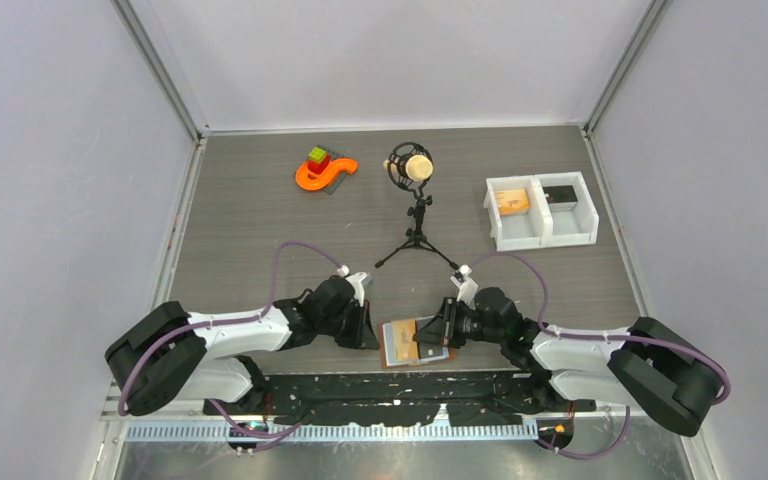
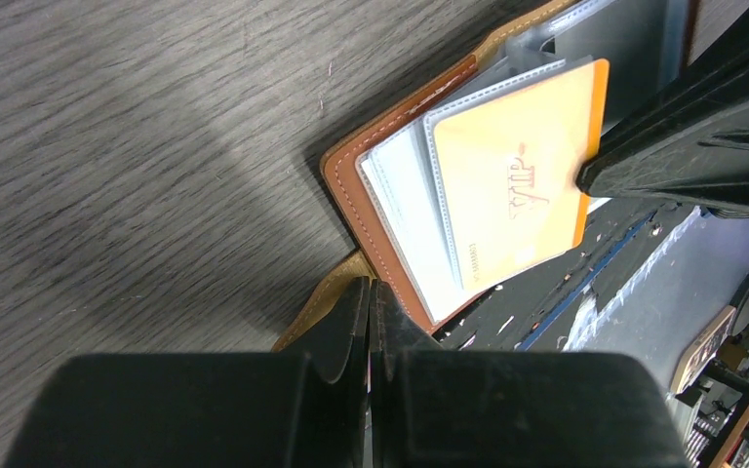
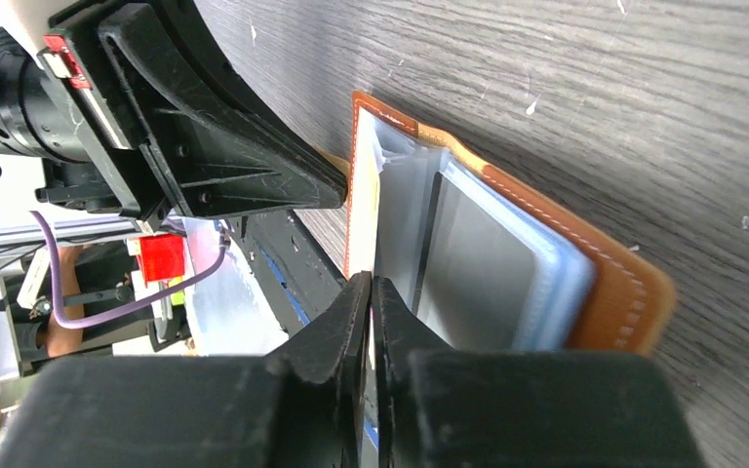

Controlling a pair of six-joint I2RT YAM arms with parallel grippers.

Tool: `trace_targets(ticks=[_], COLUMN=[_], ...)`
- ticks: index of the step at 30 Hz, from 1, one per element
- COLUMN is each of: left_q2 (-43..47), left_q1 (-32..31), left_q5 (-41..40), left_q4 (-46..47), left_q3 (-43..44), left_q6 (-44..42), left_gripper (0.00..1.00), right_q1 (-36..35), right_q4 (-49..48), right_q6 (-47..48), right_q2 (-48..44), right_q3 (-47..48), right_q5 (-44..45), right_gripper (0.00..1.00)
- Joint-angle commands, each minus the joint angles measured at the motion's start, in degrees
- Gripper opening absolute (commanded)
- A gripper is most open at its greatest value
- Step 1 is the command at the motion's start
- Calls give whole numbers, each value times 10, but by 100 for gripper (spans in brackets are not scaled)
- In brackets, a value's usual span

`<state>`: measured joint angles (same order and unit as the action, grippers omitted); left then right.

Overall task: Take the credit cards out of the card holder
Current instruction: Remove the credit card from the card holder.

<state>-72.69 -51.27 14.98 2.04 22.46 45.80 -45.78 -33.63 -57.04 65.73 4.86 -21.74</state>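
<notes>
left tool (image 2: pixel 371 285) clenched at card holder (image 2: pixel 346 180) edge, right tool (image 3: pixel 372 281) pinching orange card (image 2: pixel 507 185) — both arms low, inward

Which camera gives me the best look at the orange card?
Left wrist: the orange card shows its face and lettering. Top external gives only a small tan patch in the card holder; right wrist sees mostly clear sleeves.

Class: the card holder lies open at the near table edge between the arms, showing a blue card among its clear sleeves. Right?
Not blue: the card in the card holder is orange, as the left wrist view shows. The rest holds.
</notes>
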Motion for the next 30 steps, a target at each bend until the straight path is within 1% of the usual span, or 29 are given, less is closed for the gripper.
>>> trace_targets(ticks=[1,2,3,4,6,9,12,17,24,30], left_q2=[-8,-9,-12,-12,-14,-15,-20,-22,-15,-5], left_q1=[0,0,0,0,0,0,0,0,0,0], left_q5=[-25,-25,-24,-22,-22,-22,-21,-18,-15,-15], left_q4=[-40,-39,-37,-35,-32,-28,-27,-26,-47,-58], left_q3=[3,3,2,1,0,-1,2,5,25,40], left_q6=[-20,-20,-20,-19,-18,-17,-18,-19,-31,-37], left_gripper=[0,0,0,0,0,0,0,0,0,0], right_q1=[6,7,7,8,8,8,9,11,16,17], right_q4=[8,15,26,30,37,49,98,143,253,325], right_q6=[11,13,17,20,23,22,31,39,52,48], right_q2=[-38,-43,-53,-60,-68,-74,-81,-113,-198,-283], right_q3=[3,4,5,4,5,6,18,24,38,42], right_q5=[11,15,16,19,19,20,29,41,66,86], right_gripper=[19,21,12,7,5,5,5,5,5,5])
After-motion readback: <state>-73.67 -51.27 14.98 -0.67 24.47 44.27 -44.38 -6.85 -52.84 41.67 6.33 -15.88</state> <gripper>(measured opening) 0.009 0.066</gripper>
